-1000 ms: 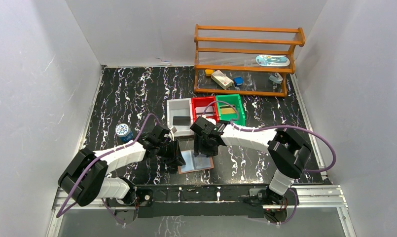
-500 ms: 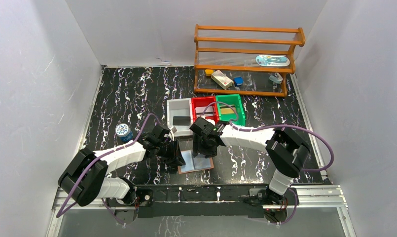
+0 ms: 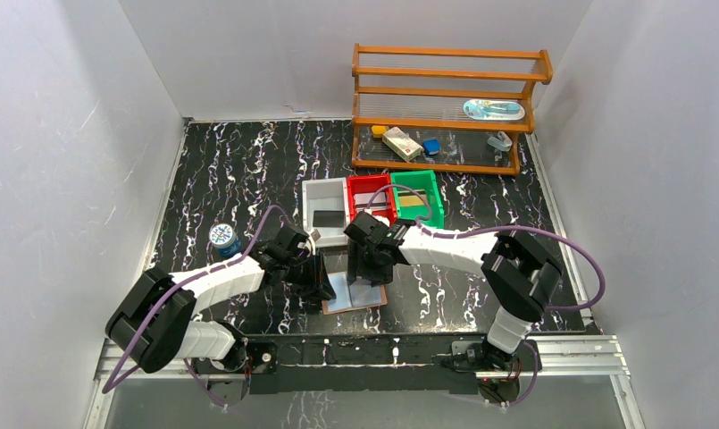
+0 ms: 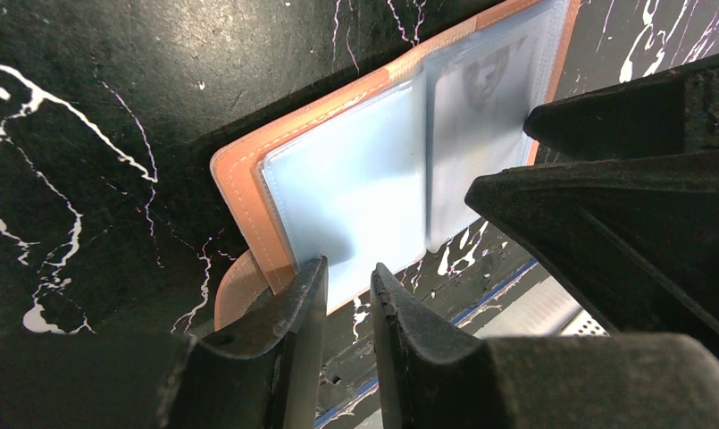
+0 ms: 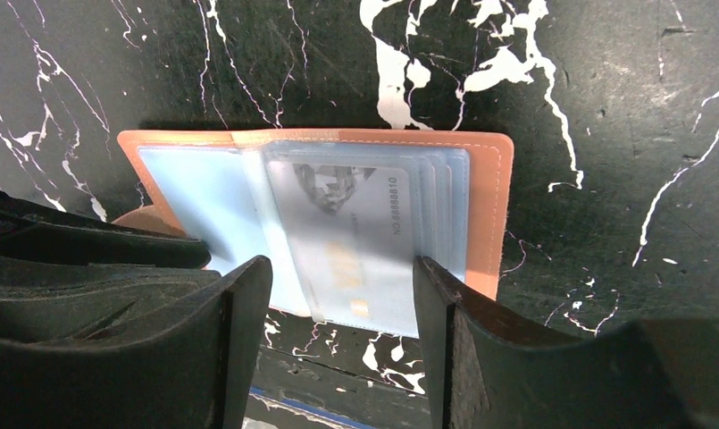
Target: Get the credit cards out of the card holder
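Open card holder (image 5: 485, 210) lies on bench (image 3: 239, 161). Right pincer (image 5: 340, 273) spreads wide over its credit card (image 5: 355, 214). Left pincer (image 4: 346, 275), narrowed, meets its left edge; grip unclear.

Spread pincer (image 5: 338, 279) over open card holder (image 5: 488, 210)

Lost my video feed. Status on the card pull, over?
Left gripper nearly shut, tips at card holder, left page. Right gripper open, straddling top credit card, not yet out. Nothing in the way.
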Robot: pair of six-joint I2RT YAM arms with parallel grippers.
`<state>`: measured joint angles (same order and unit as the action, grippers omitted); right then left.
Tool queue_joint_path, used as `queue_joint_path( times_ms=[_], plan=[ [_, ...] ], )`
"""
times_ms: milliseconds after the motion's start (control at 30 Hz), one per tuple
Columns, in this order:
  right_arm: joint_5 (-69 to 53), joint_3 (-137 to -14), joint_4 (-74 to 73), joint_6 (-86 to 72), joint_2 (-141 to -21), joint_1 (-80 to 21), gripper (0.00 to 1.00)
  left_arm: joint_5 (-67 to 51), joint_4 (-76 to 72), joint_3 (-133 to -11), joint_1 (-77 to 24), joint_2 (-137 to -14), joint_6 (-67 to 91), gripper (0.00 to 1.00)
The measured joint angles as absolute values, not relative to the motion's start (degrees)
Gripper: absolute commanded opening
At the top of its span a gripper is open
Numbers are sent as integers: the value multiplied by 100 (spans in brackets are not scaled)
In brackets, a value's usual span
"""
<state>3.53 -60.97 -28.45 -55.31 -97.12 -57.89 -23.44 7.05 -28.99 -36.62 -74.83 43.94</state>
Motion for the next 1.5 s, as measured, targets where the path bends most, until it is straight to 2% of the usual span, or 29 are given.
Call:
queue_joint_path(
  times_ms=[267, 933, 1300, 1500],
  plan=[
    [548, -6204, -2976, -5535, -9743, -5863, 70, -2346, 711, -2902, -3662, -7483, 4392, 24],
    [733, -6204, -3199, -5339, -9712, -5894, 63, -2359, 742, -2939, -3662, -7531, 4390, 24],
    [1280, -6969, -3837, -5238, -10018, -6217, 68, -2362, 749, -2943, -3662, -7535, 4390, 24],
    [1367, -6997, -3929, -5245, -10086, -6292, 70, -2364, 749, -2943, -3662, -7535, 4390, 24]
  ],
)
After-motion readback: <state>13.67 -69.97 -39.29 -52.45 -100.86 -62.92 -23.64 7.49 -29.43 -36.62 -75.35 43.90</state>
